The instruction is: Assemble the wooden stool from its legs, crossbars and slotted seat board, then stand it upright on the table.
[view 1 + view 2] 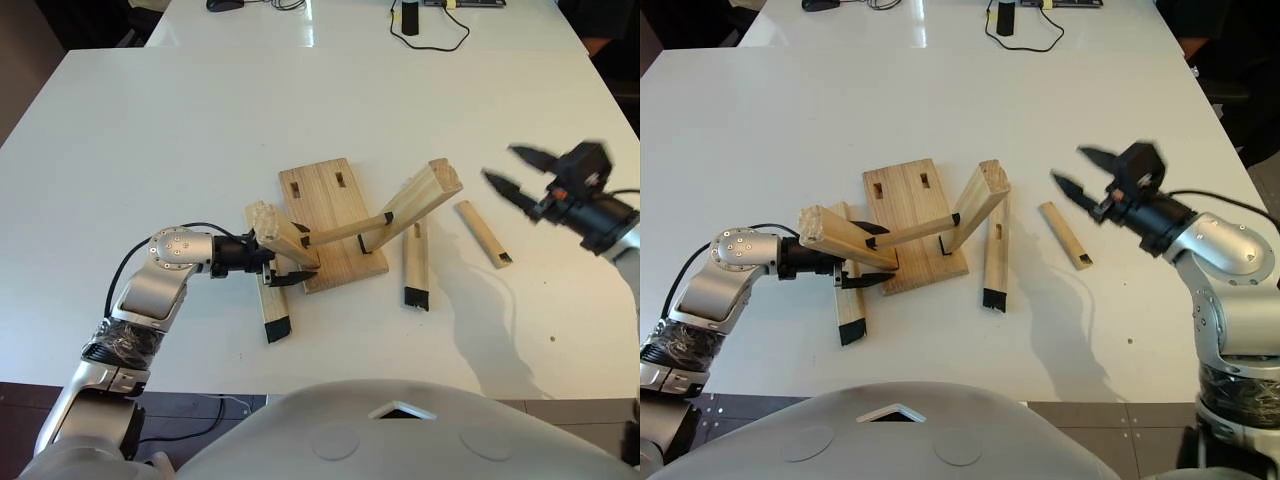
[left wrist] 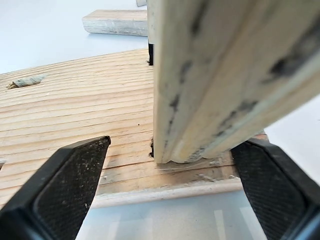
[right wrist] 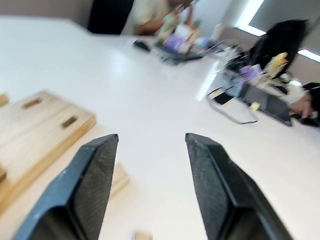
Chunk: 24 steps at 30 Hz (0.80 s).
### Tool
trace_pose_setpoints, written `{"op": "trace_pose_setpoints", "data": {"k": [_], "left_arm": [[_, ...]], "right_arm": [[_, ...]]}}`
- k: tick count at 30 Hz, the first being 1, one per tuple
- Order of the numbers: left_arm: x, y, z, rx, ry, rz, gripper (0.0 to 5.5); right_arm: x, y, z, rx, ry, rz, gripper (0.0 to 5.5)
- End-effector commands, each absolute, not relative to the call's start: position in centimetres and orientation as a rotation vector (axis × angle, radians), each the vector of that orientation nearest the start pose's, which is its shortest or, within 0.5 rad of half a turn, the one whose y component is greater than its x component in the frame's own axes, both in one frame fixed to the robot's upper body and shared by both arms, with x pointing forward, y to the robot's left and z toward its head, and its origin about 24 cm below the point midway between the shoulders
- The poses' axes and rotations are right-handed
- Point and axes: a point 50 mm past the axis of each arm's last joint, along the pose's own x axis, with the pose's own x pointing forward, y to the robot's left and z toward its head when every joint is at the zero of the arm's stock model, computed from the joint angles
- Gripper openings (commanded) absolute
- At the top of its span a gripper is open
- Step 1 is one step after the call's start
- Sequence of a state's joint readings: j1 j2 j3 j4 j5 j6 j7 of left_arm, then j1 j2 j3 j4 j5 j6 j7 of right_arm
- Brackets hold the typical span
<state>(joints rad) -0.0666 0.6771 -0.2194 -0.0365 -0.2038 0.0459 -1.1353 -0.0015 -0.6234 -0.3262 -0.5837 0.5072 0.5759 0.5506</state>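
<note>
Closest to me, a loose leg (image 1: pixel 272 310) is lying flat on the table (image 1: pixel 150 130), its black-tipped end pointing my way. Just beyond it, my left claw (image 1: pixel 292 256) is sitting low at the near left corner of the board (image 1: pixel 325 200). It is standing wide, with its fingers (image 2: pixel 65 185) straddling the foot of a tilted leg (image 1: pixel 275 228). In the wrist view one finger is lying right against that leg, and the other is standing well apart from it over bare wood. So I am bracketing the leg, not squeezing it.

The board is lying flat near the middle of the table, with two slots showing at its far end. The tilted leg is rising from the board's near edge and leaning out to the left. A thin crossbar (image 1: pixel 345 233) is running from it to a tall leg (image 1: pixel 425 195), which is leaning out to the right from the board's right edge. A second loose leg (image 1: pixel 416 265) is lying on the table just right of the board. A short bar (image 1: pixel 483 233) is lying farther right, apart from everything else.

My right claw (image 1: pixel 500 164) is hanging in the air above the table's right side. It is spread wide and gripping nothing, beyond and to the right of the short bar.

At the far end, a black cable (image 1: pixel 430 38) is curling on the table.
</note>
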Motion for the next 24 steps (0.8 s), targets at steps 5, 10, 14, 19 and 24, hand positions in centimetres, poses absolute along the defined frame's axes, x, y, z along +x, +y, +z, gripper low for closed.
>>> {"op": "trace_pose_setpoints", "data": {"k": [5, 10, 14, 19, 24], "left_arm": [[22.6, 18.8, 5.5, 0.435, 0.33, -1.302, 4.36], [22.7, 18.8, 5.4, 0.438, 0.33, -1.298, 4.36], [22.8, 18.6, 5.4, 0.439, 0.327, -1.296, 4.36], [22.9, 18.6, 5.4, 0.441, 0.329, -1.297, 4.36], [22.9, 18.2, 5.3, 0.438, 0.328, -1.314, 4.36]], "right_arm": [[21.0, -16.3, 23.9, 0.028, -0.346, 0.64, 2.26], [20.3, -13.8, 26.7, 0.177, -0.47, 0.742, 2.26], [19.9, -13.1, 29.0, 0.261, -0.569, 0.798, 2.26], [19.3, -12.7, 30.3, 0.364, -0.596, 0.859, 2.26], [21.4, -8.9, 13.0, 0.209, 0.22, 0.804, 2.26]]}}
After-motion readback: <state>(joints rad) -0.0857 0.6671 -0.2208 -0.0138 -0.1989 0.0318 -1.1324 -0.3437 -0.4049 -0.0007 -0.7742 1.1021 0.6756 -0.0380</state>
